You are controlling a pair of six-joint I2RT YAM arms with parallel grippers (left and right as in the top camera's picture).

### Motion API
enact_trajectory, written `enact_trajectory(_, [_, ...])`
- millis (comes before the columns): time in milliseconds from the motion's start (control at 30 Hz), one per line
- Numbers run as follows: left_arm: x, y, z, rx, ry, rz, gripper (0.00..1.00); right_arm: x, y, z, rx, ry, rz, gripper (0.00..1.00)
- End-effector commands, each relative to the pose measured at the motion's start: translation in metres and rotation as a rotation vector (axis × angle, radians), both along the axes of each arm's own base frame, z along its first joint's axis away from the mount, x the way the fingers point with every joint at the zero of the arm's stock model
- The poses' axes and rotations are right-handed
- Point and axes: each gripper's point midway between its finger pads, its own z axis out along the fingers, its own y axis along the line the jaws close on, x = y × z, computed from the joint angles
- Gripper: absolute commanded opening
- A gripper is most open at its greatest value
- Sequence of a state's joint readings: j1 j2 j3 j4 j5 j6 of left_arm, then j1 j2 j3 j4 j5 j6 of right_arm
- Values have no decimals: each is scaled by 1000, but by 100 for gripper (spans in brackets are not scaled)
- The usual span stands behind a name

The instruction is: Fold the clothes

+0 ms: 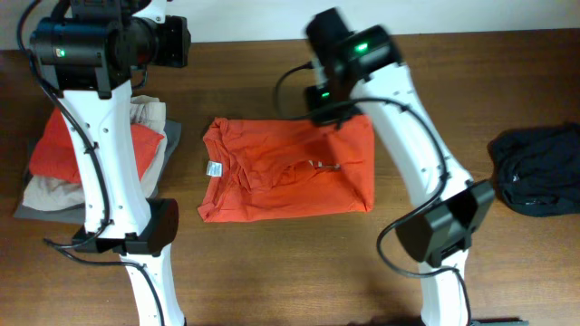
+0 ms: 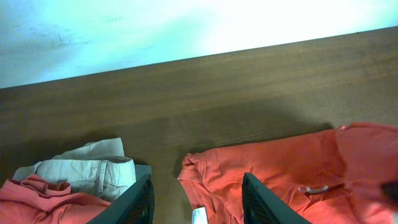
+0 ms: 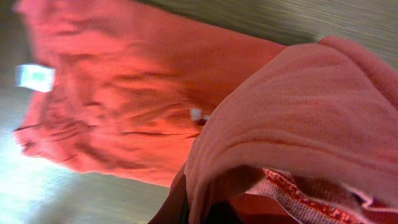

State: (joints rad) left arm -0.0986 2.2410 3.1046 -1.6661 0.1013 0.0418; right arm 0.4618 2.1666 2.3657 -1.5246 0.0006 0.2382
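At 9 o'clock from the T-shirt (image 1: 290,177) you have 1 stack of clothes (image 1: 63,167): orange on top, beige and grey beneath. At 3 o'clock, well apart, a dark garment (image 1: 539,169) lies bunched. Nothing lies between them and the shirt but bare table (image 1: 272,272).

Your left arm rises from its base at 7 o'clock and leans over the stack. Its wrist is high at 11 o'clock. The left gripper (image 2: 198,179) is about halfway open with nothing in it, hanging high above the table near its far edge.

Your right arm reaches from its base at 5 o'clock up to the shirt's 12 o'clock edge, near the 1 o'clock corner. The right gripper (image 1: 331,118) is closed almost fully. Its wrist view shows a bunched fold of orange cloth draped over it, so it has hold of the T-shirt, though the fingers themselves are hidden.

The shirt lies mid-table, already folded into a rough rectangle. Its long axis runs from 9 to 3 o'clock, with the collar and white neck label (image 1: 214,168) at the 9 o'clock end.
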Motion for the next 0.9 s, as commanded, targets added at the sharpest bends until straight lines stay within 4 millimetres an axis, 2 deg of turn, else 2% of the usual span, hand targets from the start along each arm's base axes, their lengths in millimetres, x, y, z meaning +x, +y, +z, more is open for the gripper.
enact_trajectory(0, [-1, -1, 6, -15, -18, -5, 45, -6, 36, -3, 25, -19, 2, 9])
enact_trajectory(167, [0, -1, 7, -16, -26, -5, 45, -12, 78, -24, 48, -8, 45, 11])
enact_trajectory(200, [0, -1, 7, -16, -26, -5, 45, -15, 94, -36, 68, 11, 69, 11])
enact_trajectory(333, [0, -1, 7, -16, -25, -5, 45, -22, 123, -60, 133, 76, 113, 14])
enact_trajectory(400, [0, -1, 7, -16, -25, -5, 45, -26, 144, -70, 188, 106, 146, 18])
enact_trajectory(433, [0, -1, 7, -16, -25, -5, 45, -30, 161, -72, 237, 112, 176, 27])
enact_trajectory(500, [0, -1, 7, -16, -25, -5, 45, -32, 175, -71, 259, 95, 202, 35])
enact_trajectory(633, [0, -1, 7, -16, -24, -5, 45, -42, 192, -69, 274, 80, 242, 52])
enact_trajectory(767, [0, -1, 6, -15, -21, -5, 45, -54, 201, -69, 267, 82, 299, 54])
enact_trajectory(867, [-1, -1, 5, -14, -16, -4, 45, -44, 183, -69, 205, 59, 266, 52])
